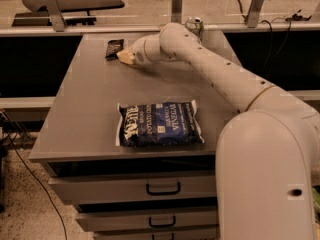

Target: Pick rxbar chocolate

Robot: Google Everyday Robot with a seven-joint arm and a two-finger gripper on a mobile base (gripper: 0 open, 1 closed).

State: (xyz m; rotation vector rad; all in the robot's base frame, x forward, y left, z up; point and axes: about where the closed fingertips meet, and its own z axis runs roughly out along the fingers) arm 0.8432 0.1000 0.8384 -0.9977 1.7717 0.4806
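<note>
The rxbar chocolate (114, 48) is a small flat dark bar lying on the grey table (85, 104) at the far left. My gripper (124, 57) reaches across the table on the long white arm (210, 69) and sits right at the bar's right end, touching or nearly touching it. The bar's left part shows; its right end is partly hidden by the gripper.
A large blue chip bag (159, 124) lies flat near the table's front edge. A drink can (195, 26) stands at the back, behind the arm. Drawers (162, 188) sit under the tabletop. A rail with posts runs behind the table.
</note>
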